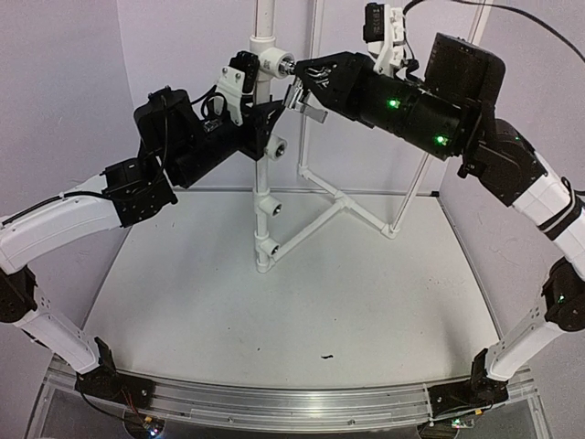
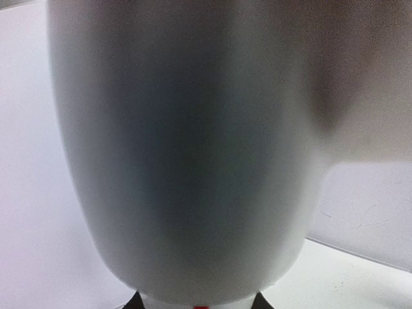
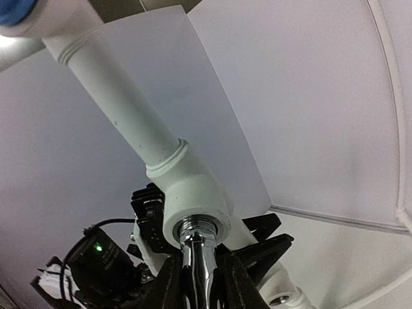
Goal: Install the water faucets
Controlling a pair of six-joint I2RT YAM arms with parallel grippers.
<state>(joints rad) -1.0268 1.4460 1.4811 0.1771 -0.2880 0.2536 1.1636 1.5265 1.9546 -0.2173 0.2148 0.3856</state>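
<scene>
Faucet (image 3: 193, 254) sits pinched in right claw (image 3: 199, 271), stub at tee fitting (image 3: 193, 193); left claw (image 1: 260, 123) clamps pipe (image 1: 262, 174).

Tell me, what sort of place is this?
Probably a robotics test lab, not a real bathroom: plain white backdrop panels, a freestanding white plastic pipe rack on a white table, and two black-and-white robot arms bolted to an aluminium rail.

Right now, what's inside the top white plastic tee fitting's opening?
The threaded stub of the shiny chrome faucet sits in it; the right claw grips the faucet. How deep threads go inside the white tee fitting is hidden.
</scene>
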